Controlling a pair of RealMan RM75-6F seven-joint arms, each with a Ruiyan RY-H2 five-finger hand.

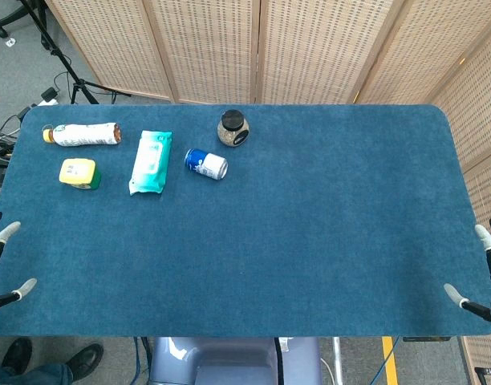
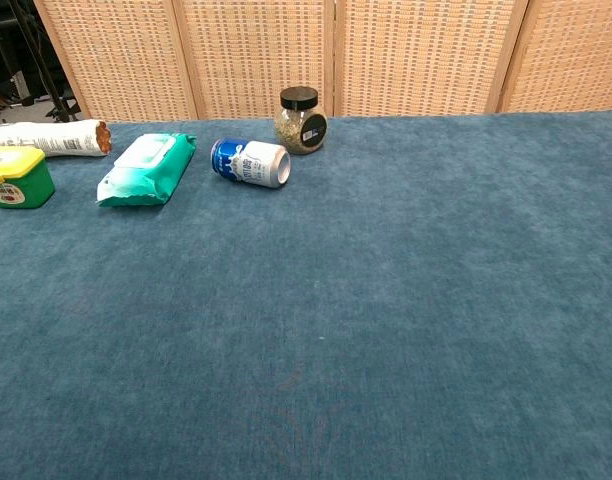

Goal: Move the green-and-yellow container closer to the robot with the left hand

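The green container with a yellow lid stands upright on the blue table near the far left; in the chest view the container sits at the left edge. My left hand shows only as fingertips at the table's left edge, well nearer to me than the container, fingers apart and holding nothing. My right hand peeks in at the right edge, fingers spread and empty. Neither hand appears in the chest view.
A white bottle lies behind the container. A teal wipes pack lies to its right, then a blue can on its side and a black-lidded glass jar. Wicker screens stand behind the table.
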